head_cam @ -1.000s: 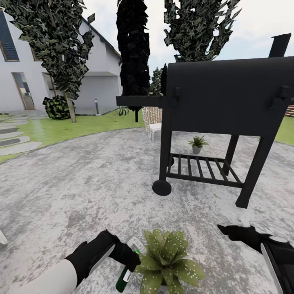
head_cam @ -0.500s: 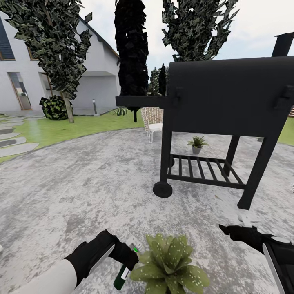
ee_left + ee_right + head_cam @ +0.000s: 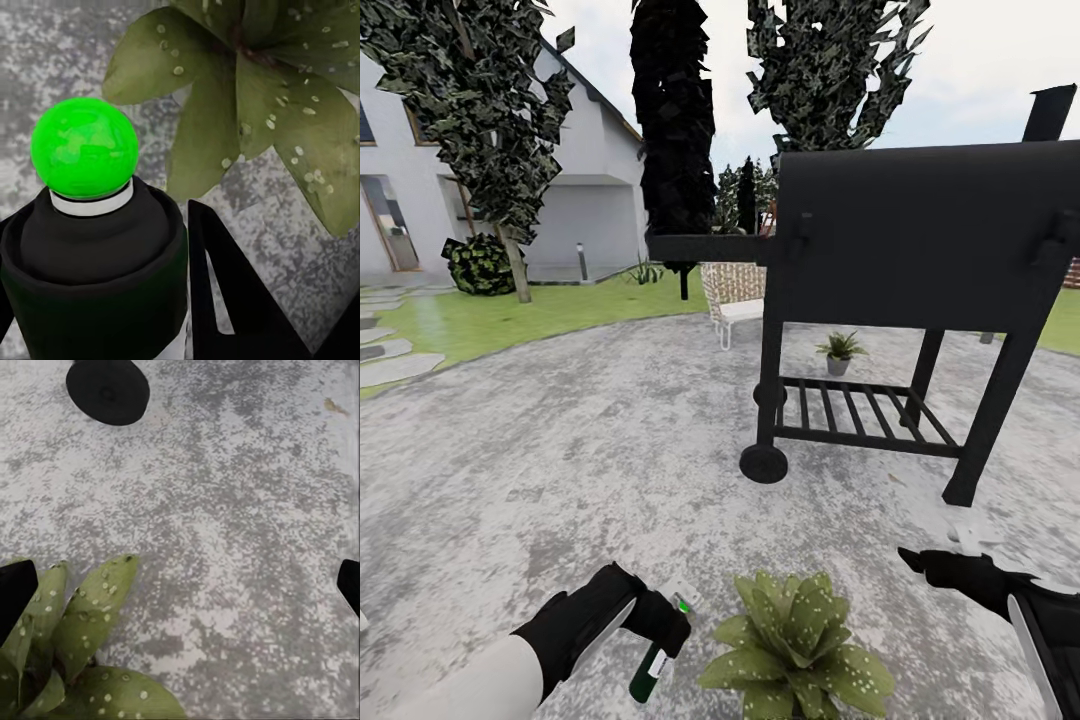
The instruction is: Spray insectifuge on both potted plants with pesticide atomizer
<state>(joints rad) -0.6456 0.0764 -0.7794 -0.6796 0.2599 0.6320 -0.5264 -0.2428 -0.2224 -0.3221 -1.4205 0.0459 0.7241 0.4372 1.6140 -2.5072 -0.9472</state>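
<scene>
My left gripper (image 3: 663,628) is shut on the pesticide atomizer (image 3: 651,675), a dark green bottle with a white label, tilted with its head up. The spray head's tip (image 3: 84,146) glows green above the black neck (image 3: 97,255) and points toward the speckled potted plant (image 3: 797,642), just right of the bottle. Its broad white-dotted leaves (image 3: 255,97) are close in front of the nozzle. The thinner-leaved potted plant (image 3: 840,350) stands far off, behind the grill. My right gripper (image 3: 932,566) hovers open to the right of the speckled plant (image 3: 75,660), with nothing between its fingers.
A big black grill (image 3: 920,240) on legs, with a wheel (image 3: 764,463), stands on the grey stone patio (image 3: 560,450) ahead on the right. A white wicker chair (image 3: 732,295) lies beyond it. Lawn (image 3: 510,315), trees and a white house (image 3: 420,190) lie at the left.
The whole view has shifted as the camera moved. The speckled plant now sits a little further right of the atomizer's nozzle. Both grippers hold their poses.
</scene>
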